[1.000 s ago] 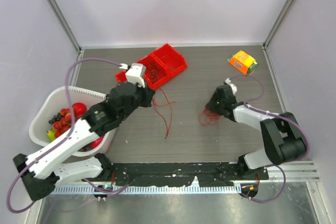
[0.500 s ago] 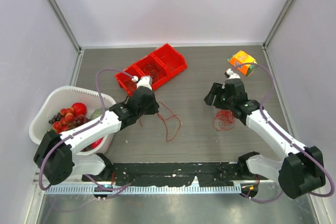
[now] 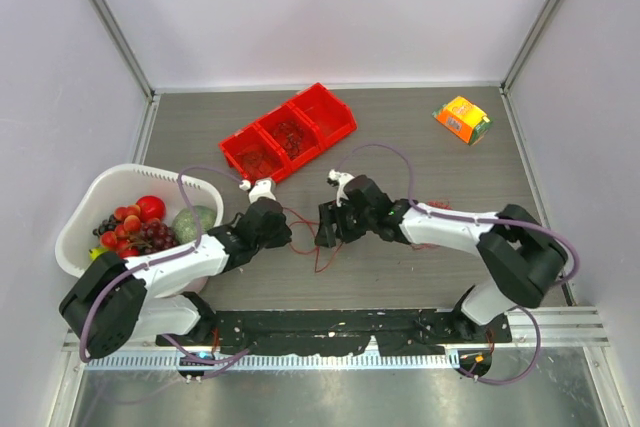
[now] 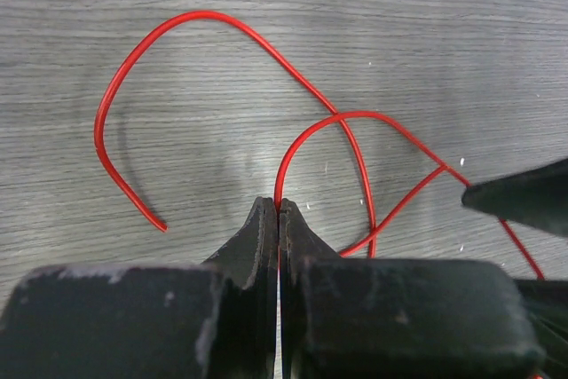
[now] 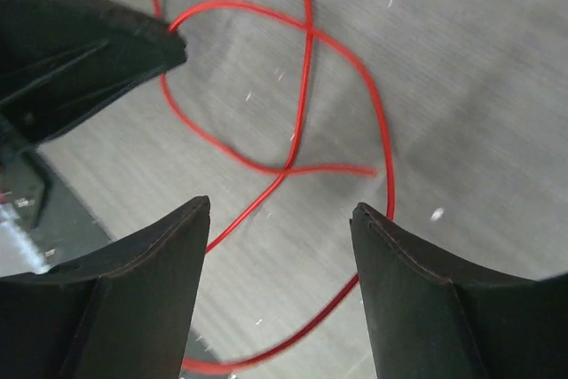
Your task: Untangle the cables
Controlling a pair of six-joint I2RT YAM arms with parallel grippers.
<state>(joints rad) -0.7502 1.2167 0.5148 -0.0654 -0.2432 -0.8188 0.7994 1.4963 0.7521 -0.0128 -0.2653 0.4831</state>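
While pinching the red cable (image 4: 209,15), lying on the table (image 3: 420,147), in the clamped left gripper (image 4: 279,210), lower the spread, empty right gripper (image 5: 280,210) over its crossing loop, close gently, draw apart slowly; next, cables (image 3: 291,134) in the red bin (image 3: 338,105) beyond

Right gripper (image 5: 280,209), spread, now over centre cable (image 4: 340,115)

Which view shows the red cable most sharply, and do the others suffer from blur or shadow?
Left wrist: sharpest; the red cable and the table grain are crisp, with a soft shadow beside the loop. Right wrist: cable and table slightly smeared, the right gripper a dark silhouette. Top external: evenly lit, but the cable is only a faint thread.
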